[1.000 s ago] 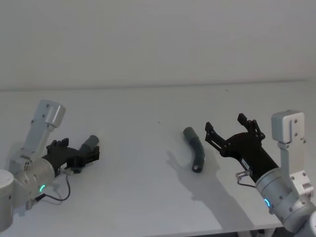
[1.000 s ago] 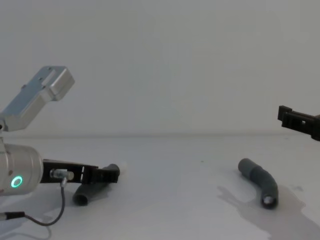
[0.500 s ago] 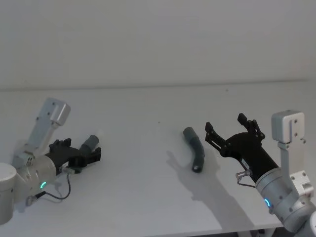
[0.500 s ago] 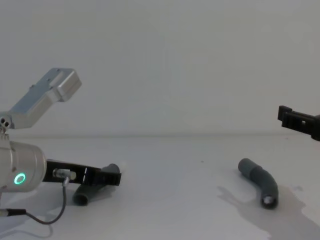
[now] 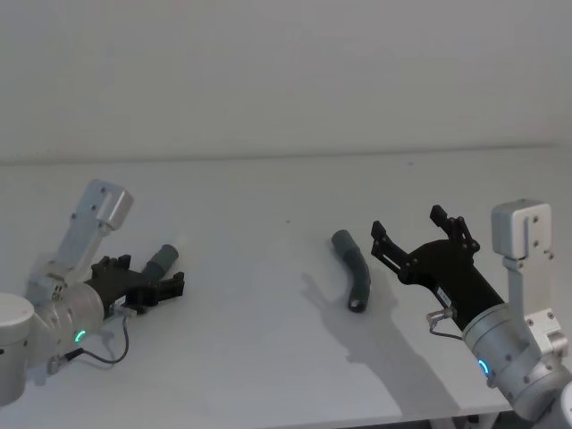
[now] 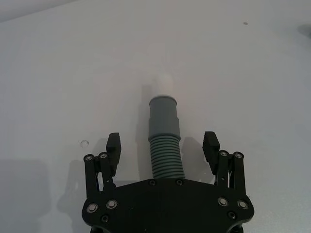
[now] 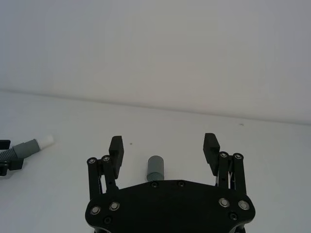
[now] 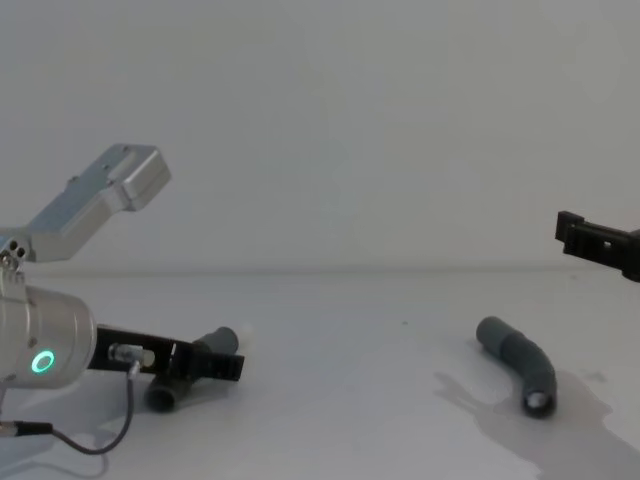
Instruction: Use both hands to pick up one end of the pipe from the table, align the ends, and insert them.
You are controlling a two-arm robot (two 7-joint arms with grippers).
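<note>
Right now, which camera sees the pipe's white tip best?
The left wrist view: the white tip sits close and central, sticking out of the grey cuff. The right wrist view shows it small and far off. Head and chest views barely show it.

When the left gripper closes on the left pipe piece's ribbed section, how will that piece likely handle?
Likely to flex: the left gripper straddles the ribbed section, not the smooth cuff. Probably light, being short and seemingly hollow. Being round, it may roll on the table if nudged sideways.
</note>
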